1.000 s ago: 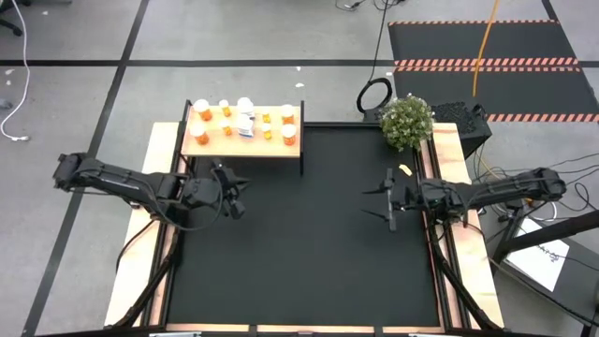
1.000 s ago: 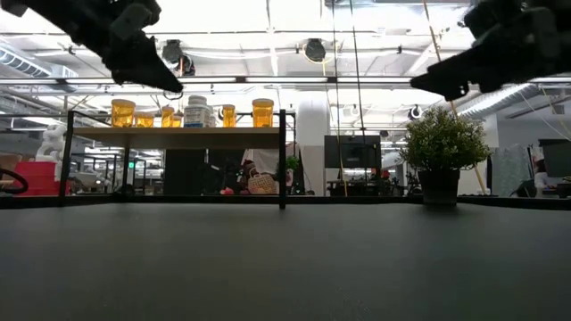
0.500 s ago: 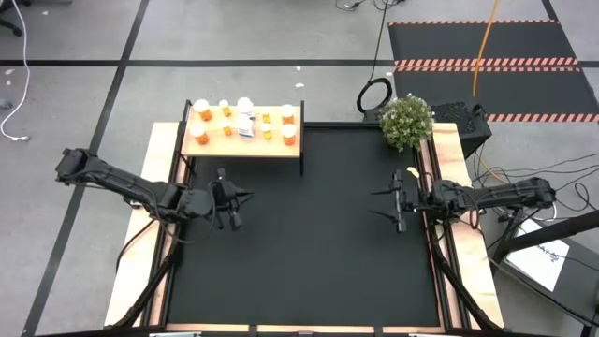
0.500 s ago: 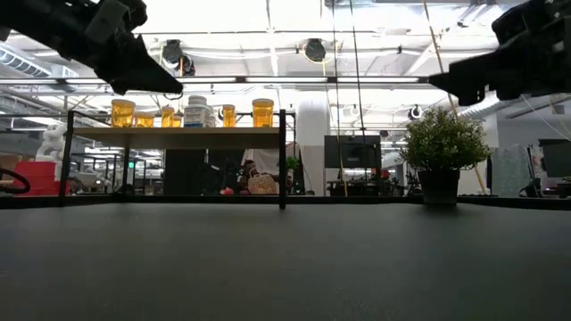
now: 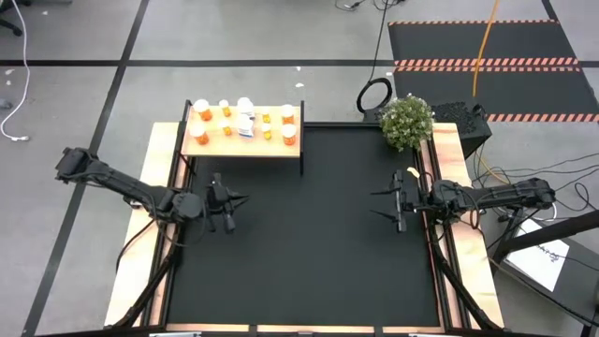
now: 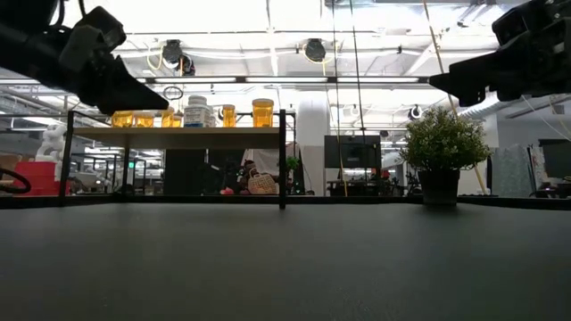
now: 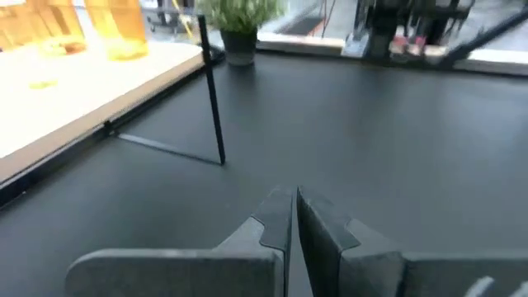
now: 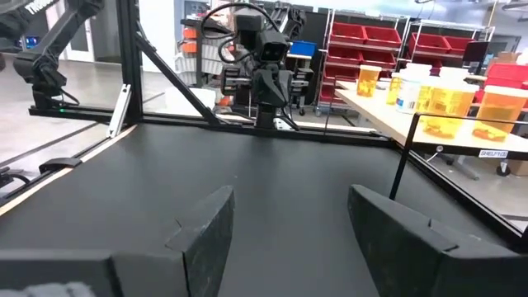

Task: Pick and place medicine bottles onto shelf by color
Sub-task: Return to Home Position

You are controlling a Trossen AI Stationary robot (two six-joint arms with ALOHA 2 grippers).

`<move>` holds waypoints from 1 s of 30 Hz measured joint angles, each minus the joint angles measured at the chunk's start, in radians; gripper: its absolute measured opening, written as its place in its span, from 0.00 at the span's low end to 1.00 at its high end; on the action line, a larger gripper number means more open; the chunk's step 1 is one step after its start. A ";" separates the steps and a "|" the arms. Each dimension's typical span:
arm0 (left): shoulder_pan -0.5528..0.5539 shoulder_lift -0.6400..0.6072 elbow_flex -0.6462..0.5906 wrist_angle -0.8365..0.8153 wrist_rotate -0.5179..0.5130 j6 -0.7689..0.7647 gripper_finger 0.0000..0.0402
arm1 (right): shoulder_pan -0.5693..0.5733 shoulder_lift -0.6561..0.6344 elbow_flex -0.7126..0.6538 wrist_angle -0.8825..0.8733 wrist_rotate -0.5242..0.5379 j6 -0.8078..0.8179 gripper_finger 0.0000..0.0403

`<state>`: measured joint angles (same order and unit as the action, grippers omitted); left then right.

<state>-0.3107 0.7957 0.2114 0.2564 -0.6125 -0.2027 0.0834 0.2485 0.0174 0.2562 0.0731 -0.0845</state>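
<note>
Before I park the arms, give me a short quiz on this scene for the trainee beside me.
1. Fill the blank: the white medicine bottles stand in the ___ of the shelf, with orange medicine bottles on either side.
2. The left gripper and the right gripper both hover over the black mat. Which is open? A. left only. B. right only. C. both.
3. True or false: a medicine bottle lies on the black mat.

Key: 1. middle. 2. B. 3. False.
</note>
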 joint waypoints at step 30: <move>0.000 -0.374 -0.195 0.087 0.058 0.152 0.06 | -0.001 -0.007 -0.002 -0.059 -0.027 -0.036 0.02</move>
<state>-0.3103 0.4215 0.0166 0.3435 -0.5546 -0.0506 0.0826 0.2410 0.0151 0.1974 0.0462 -0.1203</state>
